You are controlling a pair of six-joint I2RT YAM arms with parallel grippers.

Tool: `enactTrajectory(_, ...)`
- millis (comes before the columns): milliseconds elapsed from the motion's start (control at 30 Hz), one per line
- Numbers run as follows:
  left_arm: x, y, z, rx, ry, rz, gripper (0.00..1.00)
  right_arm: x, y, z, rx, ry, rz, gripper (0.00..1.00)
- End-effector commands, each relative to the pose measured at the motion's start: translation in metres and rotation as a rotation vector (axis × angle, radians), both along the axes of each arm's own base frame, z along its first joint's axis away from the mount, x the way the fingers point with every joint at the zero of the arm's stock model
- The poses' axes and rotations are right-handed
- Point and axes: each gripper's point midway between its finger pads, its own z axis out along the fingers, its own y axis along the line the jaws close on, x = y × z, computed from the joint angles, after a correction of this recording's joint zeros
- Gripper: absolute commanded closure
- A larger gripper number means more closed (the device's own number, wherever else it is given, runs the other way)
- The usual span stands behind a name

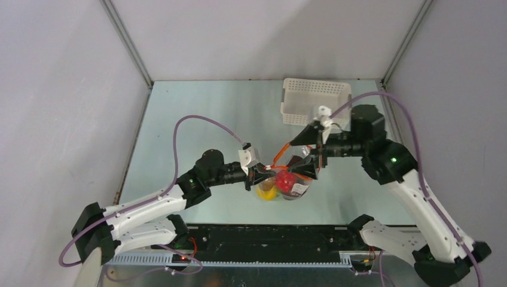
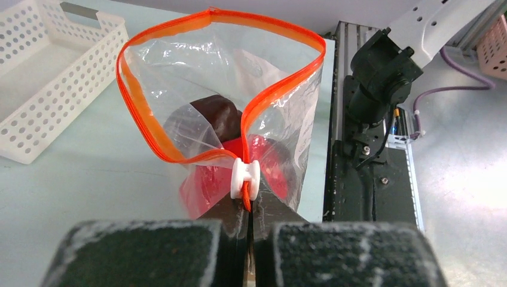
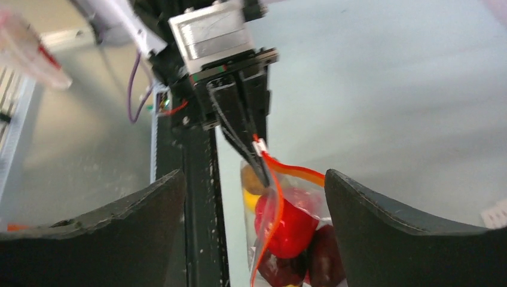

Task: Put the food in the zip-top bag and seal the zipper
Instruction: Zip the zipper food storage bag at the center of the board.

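Observation:
The zip-top bag [image 2: 281, 78] hangs upright with its mouth wide open, and the orange-red zipper [image 2: 143, 119] rings that mouth. My left gripper [image 2: 250, 222] is shut on the bag's corner just below the white slider [image 2: 246, 178]. Inside lie the food pieces: a bright red one [image 3: 287, 224], a dark maroon one [image 2: 212, 113] and a yellow one [image 1: 267, 192] low on the left. My right gripper [image 3: 254, 179] stands open over the bag [image 1: 294, 184], a finger [image 3: 119, 230] on each side, touching nothing. From above, the right gripper [image 1: 294, 158] faces the left gripper [image 1: 258, 177].
A white perforated basket [image 1: 314, 101] stands at the back right of the table, just behind the right wrist. The black rail of the arm bases [image 1: 269, 236] runs along the near edge. Grey walls enclose the left, right and back.

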Motion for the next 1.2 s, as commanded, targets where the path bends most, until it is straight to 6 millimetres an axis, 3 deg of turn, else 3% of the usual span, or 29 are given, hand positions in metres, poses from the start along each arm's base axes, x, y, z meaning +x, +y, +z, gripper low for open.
enactTrajectory(0, -0.001, 0.001, 0.022, -0.016, -0.077, -0.014, 1.00, -0.011, 0.022, -0.018, -0.113, -0.095, 0.161, 0.13)
enactTrajectory(100, -0.001, 0.003, 0.021, -0.015, -0.077, -0.010, 1.00, -0.007, 0.031, -0.026, -0.137, -0.090, 0.206, 0.22)
enactTrajectory(400, -0.001, 0.005, 0.026, -0.020, -0.079, 0.000, 1.00, -0.012, 0.058, -0.052, -0.226, -0.068, 0.392, 0.30)
enactTrajectory(600, 0.001, 0.006, 0.027, -0.027, -0.074, 0.015, 1.00, -0.015, 0.067, -0.058, -0.238, -0.034, 0.456, 0.43)
enactTrajectory(967, 0.002, 0.009, 0.032, -0.038, -0.077, 0.035, 1.00, -0.013, 0.080, -0.071, -0.267, -0.006, 0.462, 0.50)
enactTrajectory(1167, 0.002, 0.009, 0.032, -0.034, -0.073, 0.035, 1.00, -0.012, 0.086, -0.068, -0.254, -0.019, 0.465, 0.64)
